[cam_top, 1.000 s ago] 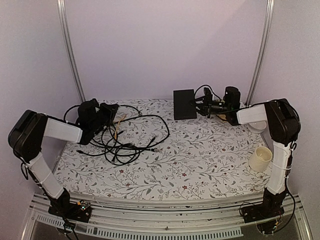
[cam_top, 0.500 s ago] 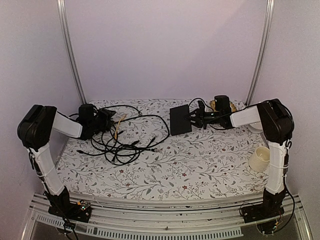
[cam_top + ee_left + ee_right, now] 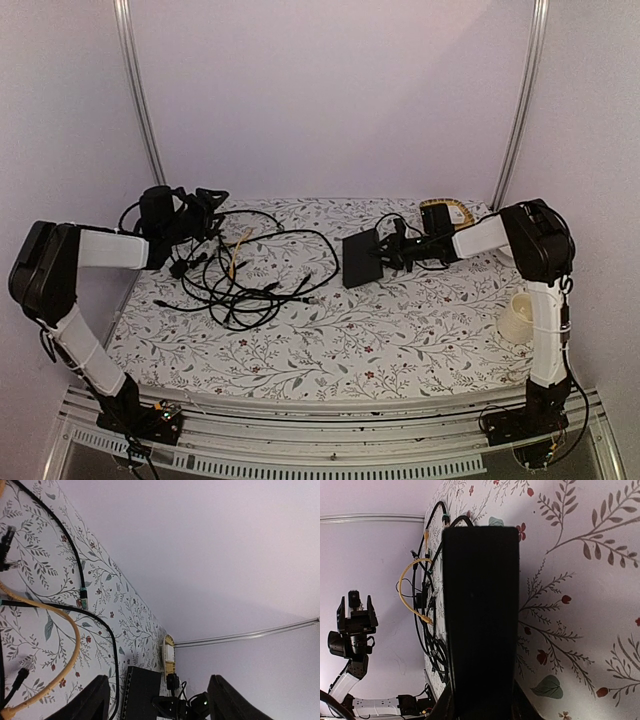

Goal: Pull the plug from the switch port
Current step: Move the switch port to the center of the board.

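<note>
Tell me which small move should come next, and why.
Probably set the switch flat on the table and open the right pincer. The left pincer is open and empty above the loose cables, away from the switch, while the right pincer holds it tilted.

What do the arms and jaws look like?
Left arm and right arm match: white tubular links, bulky black joint housings, black wrists and black jaws. Thin black cables run along the lower links. Black bases sit on a silver slotted rail.
</note>
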`<state>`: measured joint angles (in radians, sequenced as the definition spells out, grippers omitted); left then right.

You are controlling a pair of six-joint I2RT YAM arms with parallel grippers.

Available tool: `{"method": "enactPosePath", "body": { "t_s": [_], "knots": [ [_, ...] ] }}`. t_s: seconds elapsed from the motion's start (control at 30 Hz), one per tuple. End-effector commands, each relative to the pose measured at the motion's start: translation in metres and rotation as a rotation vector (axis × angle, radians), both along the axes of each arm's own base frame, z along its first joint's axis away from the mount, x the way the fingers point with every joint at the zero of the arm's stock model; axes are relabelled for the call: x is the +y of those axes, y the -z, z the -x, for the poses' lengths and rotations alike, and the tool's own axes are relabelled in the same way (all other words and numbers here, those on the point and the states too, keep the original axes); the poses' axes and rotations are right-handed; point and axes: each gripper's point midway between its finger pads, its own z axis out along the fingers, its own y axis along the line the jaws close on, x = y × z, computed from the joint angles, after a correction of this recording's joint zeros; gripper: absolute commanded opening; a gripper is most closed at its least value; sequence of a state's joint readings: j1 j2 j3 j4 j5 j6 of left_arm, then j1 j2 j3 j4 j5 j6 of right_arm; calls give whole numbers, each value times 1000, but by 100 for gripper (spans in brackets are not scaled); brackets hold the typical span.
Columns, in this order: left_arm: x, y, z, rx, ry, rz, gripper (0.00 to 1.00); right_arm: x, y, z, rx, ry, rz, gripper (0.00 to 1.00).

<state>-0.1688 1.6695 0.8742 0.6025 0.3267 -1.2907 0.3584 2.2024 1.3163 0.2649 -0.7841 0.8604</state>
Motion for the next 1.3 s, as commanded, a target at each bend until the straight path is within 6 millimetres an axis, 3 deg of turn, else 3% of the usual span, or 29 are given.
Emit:
{"method": "enactPosePath", "body": {
  "t_s": [0.0,0.17,0.27,0.33,0.5,0.8,1.1,1.27],
  "knots": [
    [-25,-16,19,-48,92,-66,69,17,2,-9,-41,-18,12,2],
    [-42,-21,35,-76,145,-83,69,35,30,-3,34,-36,51,4],
    [-53,-27,43,-99,185,-86,70,41,38,1,74,-28,60,12],
    [-59,-31,48,-114,208,-90,70,44,59,6,126,-19,75,17],
    [-64,-36,60,-140,232,-81,71,58,66,11,162,-30,92,37],
    [-62,-37,83,-166,257,-77,72,98,81,18,190,-103,155,57],
    [-57,-43,95,-191,259,-144,74,142,87,33,193,-181,195,64],
    [-63,-44,96,-198,269,-174,74,176,87,63,193,-255,199,65]
  ]
}}
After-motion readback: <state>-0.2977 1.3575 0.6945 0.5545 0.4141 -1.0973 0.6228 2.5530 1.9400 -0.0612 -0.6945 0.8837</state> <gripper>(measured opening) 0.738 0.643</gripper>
